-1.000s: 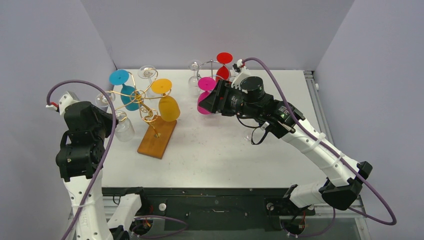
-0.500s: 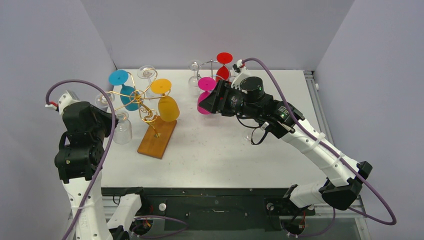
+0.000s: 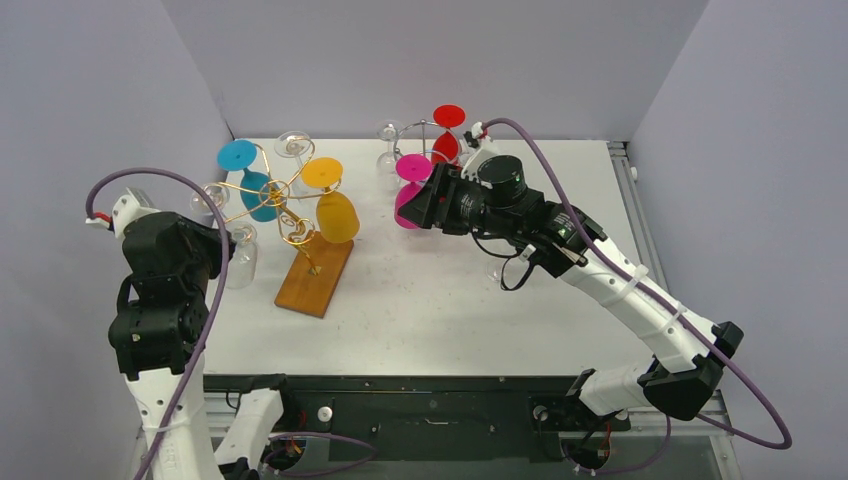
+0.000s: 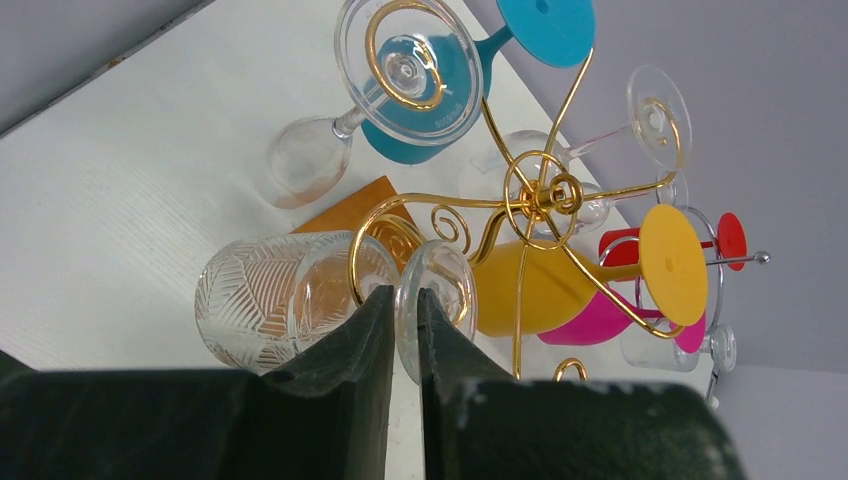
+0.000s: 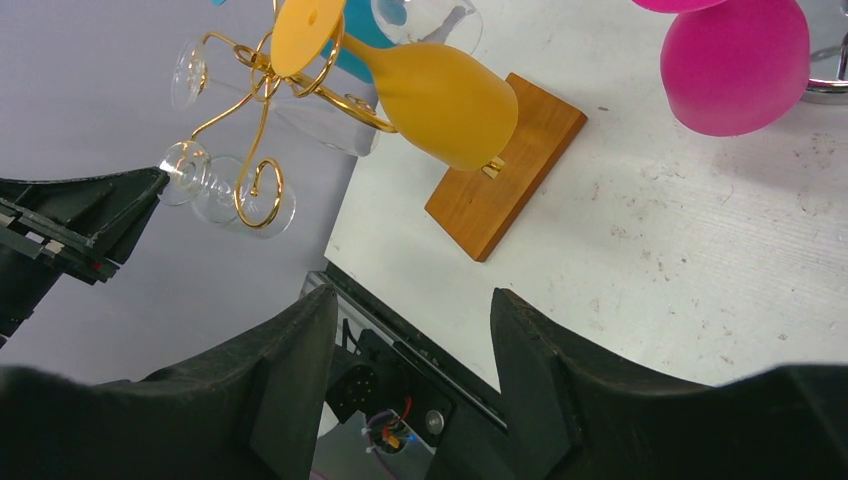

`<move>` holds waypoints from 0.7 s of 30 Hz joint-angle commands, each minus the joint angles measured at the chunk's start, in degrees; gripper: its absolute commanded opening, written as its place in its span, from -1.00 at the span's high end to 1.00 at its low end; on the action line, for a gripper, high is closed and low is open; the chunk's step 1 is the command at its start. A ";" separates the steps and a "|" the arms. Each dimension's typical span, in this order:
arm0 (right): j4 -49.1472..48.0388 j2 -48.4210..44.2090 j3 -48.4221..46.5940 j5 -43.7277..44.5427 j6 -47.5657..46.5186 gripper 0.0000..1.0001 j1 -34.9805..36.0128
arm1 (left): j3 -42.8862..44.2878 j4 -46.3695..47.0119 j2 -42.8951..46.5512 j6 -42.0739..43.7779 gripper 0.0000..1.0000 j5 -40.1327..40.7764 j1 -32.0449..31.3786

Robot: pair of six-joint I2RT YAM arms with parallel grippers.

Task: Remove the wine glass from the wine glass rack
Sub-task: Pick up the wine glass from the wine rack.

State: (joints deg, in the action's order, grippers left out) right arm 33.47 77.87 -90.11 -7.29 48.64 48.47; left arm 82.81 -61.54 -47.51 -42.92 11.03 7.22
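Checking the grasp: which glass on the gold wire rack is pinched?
The clear etched-pattern wine glass: only its foot sits in the left gripper.

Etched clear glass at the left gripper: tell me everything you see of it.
The etched glass is clear, with a leaf-like cut pattern on its bowl and a plain round foot. It hangs upside down on the gold wire rack, its foot caught in a scroll hook. The left gripper has its jaws pinched on the foot's edge. The stem is mostly hidden.

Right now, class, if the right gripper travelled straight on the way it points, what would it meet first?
Likely the yellow glass hanging on the gold rack, though depth is unclear.
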 commanded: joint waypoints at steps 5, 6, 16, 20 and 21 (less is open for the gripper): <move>-1.66 -0.99 0.32 1.48 -0.30 -0.07 0.86 | -2.90 6.15 3.21 -3.56 1.00 0.49 0.07; -1.70 -0.93 0.35 1.49 -0.35 -0.07 0.90 | -3.21 6.84 3.52 -3.79 1.00 0.53 0.12; -1.64 -0.87 0.46 1.70 -0.59 -0.07 1.07 | -5.89 9.31 6.24 -6.71 1.00 2.23 0.12; -1.44 -0.88 0.37 1.75 -0.70 -0.07 1.09 | -6.44 9.62 7.27 -7.56 1.00 3.30 0.08; -1.43 -0.87 0.37 1.75 -0.72 -0.07 1.10 | -6.66 9.93 7.69 -7.72 1.00 3.47 0.12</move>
State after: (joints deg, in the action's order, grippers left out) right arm 33.50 77.87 -89.86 -6.81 48.62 49.21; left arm 76.14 -56.18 -41.56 -49.43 12.49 7.22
